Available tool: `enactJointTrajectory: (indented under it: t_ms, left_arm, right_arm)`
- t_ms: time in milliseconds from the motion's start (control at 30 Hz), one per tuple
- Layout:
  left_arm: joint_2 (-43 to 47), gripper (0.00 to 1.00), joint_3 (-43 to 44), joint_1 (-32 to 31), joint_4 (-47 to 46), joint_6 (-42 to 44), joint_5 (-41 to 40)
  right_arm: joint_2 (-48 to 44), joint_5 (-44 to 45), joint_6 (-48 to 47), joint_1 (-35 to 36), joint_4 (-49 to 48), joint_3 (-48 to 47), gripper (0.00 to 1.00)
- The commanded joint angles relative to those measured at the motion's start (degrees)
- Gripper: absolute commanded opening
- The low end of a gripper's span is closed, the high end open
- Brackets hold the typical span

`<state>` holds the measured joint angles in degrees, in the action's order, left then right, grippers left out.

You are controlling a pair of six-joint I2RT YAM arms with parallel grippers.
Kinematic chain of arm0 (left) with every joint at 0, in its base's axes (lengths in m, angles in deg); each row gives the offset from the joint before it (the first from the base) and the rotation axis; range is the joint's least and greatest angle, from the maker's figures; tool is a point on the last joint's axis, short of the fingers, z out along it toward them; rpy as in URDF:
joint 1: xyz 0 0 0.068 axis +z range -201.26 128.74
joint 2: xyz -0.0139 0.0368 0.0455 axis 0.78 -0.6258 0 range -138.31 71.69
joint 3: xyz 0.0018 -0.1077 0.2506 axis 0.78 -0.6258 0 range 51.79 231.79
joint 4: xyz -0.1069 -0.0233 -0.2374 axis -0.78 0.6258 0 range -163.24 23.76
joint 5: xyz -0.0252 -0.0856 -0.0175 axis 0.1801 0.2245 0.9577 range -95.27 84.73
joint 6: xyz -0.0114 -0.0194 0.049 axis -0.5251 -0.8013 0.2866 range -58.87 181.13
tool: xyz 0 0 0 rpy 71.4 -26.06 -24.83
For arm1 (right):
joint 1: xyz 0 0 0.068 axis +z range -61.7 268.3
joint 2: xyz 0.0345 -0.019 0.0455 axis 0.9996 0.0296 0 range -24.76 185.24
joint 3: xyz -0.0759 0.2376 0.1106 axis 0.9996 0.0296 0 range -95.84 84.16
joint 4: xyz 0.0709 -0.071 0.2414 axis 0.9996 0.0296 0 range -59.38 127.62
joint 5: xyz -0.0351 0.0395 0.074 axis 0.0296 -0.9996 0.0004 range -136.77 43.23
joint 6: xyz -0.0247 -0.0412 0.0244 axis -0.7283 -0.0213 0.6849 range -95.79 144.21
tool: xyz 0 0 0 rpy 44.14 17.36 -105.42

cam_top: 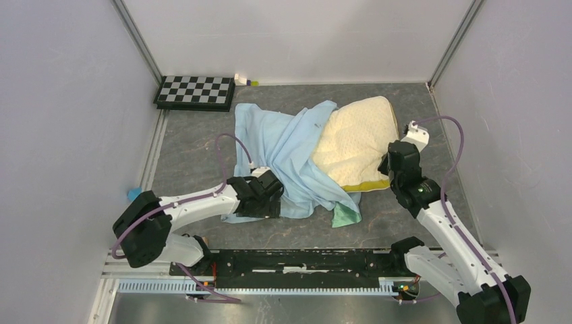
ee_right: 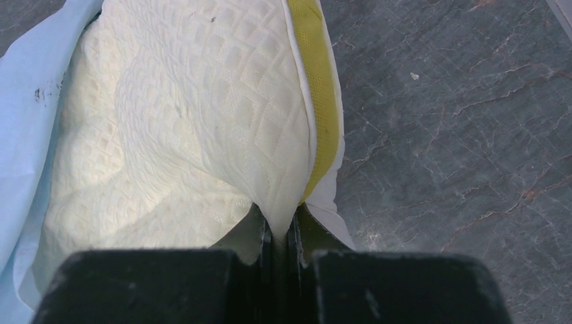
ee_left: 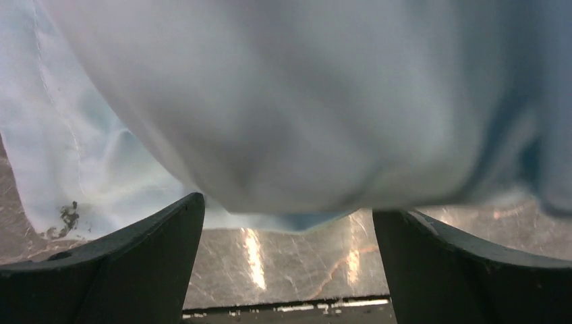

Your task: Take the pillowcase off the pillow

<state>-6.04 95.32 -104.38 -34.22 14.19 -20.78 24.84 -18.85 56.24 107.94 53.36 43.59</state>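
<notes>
The pillow (cam_top: 357, 138) lies toward 1 o'clock on the surface (cam_top: 195, 152), more than half of it bare. The pillowcase (cam_top: 287, 152) covers only its 9 o'clock end and trails in loose folds toward 7 o'clock. The right claw (ee_right: 278, 229) is pressed together on the pillow's edge at about 4 o'clock, pinching the cream cover beside the yellow side band (ee_right: 317, 101), so it appears to anchor the pillow. The left claw (ee_left: 287, 209) stands spread wide at the cloth's 7 o'clock edge, holding nothing, with blue fabric bulging down into its gap. The step in hand looks like taking a fresh grip partway through the pull-off. Next, the left claw probably needs to close on a good bunch of cloth and draw it toward 9 o'clock, away from the anchored pillow, until the last covered end slips free
</notes>
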Motion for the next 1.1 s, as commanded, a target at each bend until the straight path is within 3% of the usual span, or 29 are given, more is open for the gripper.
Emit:
enactJointTrajectory:
  t_ms: [0, 67, 133, 233, 267, 467, 633, 867, 1067]
  left_arm:
    - [-1.6, 0.97, -3.4, 4.0, -7.1, 1.1, 2.2]
    - [-1.5, 0.87, -6.0, 5.6, -10.6, 0.5, 3.2]
    - [-1.6, 0.67, -8.5, 7.5, -14.3, 0.1, 5.5]
    - [-1.0, 0.12, -10.4, 9.2, -15.8, -0.8, 4.8]
    - [0.0, 0.03, -10.4, 9.4, -14.8, -1.4, 3.3]
    - [10.4, 0.02, -8.0, 13.7, -7.8, -1.7, -2.0]
    - [21.0, 0.02, -6.7, 24.2, -3.6, -3.8, -5.4]
    - [37.2, 0.02, -4.4, 42.7, 6.2, -13.6, -16.2]
    - [40.0, 0.02, -0.5, 48.0, 9.9, -14.8, -26.8]
  right_arm:
    - [-2.7, -0.1, -0.2, -0.1, -3.5, 0.5, 0.0]
    - [-3.2, -0.2, -0.2, -0.1, -3.2, 0.8, 0.0]
    - [-3.6, -0.1, -0.5, -0.2, -2.8, 1.0, 0.0]
    - [-4.1, 0.0, -1.0, -0.3, -2.3, 1.2, 0.0]
    - [-4.2, -0.2, -1.2, -0.4, -1.9, 1.2, 0.0]
    - [-3.0, 3.7, -1.6, -2.7, -1.1, 1.4, 0.0]
    - [1.9, -2.0, -0.7, -9.2, -1.3, -1.4, 0.0]
    - [6.5, -2.5, 3.1, -22.3, 1.3, -4.0, 0.0]
    - [6.3, -1.1, 5.2, -27.0, 1.4, -1.9, 0.0]
